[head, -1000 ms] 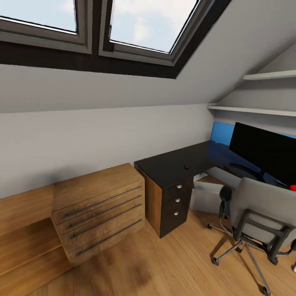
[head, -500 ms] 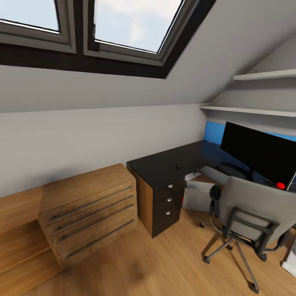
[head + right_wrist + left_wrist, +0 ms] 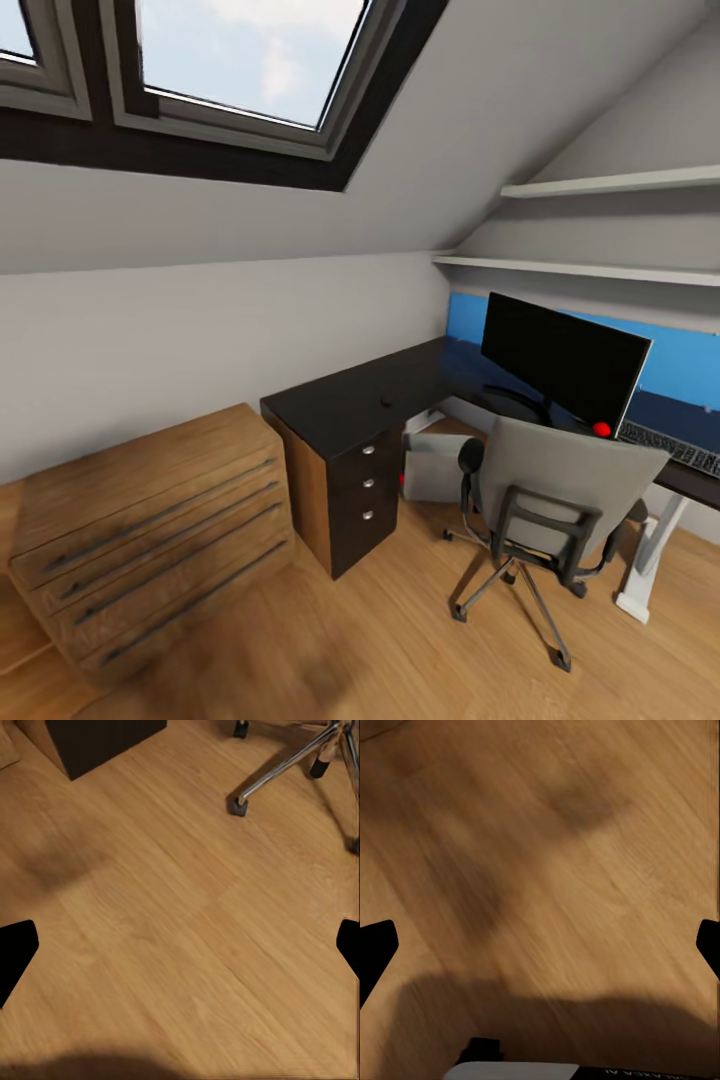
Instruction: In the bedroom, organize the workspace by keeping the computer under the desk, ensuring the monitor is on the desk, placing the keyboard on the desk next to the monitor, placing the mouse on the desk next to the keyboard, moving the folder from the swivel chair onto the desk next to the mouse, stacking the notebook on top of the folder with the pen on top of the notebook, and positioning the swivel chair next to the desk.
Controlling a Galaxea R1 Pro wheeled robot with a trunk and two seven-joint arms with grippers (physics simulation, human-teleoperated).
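The glossy black desk (image 3: 335, 402) runs along the wall into the corner. On it stands the black monitor (image 3: 560, 362), and the keyboard (image 3: 672, 447) lies to its right. The small black mouse (image 3: 386, 402) sits alone on the desk's near wing. The light grey computer (image 3: 432, 468) stands under the desk. The swivel chair (image 3: 555, 485) faces the desk with its back to me, which hides its seat and the folder. The notebook and pen are out of view. My left gripper (image 3: 540, 949) and right gripper (image 3: 180, 949) hang open over the wooden floor, holding nothing.
A wooden chest of drawers (image 3: 150, 540) stands left of the desk's black drawer unit (image 3: 362, 482). Two shelves (image 3: 600, 185) and a blue wall panel (image 3: 685, 360) are above the desk. A chair castor (image 3: 238, 806) shows near my right gripper. The sloped ceiling holds a skylight (image 3: 240, 60).
The head camera has swung to the right, so the whole scene has slid left. The keyboard and the desk's white leg have come into view. The things themselves have not moved.
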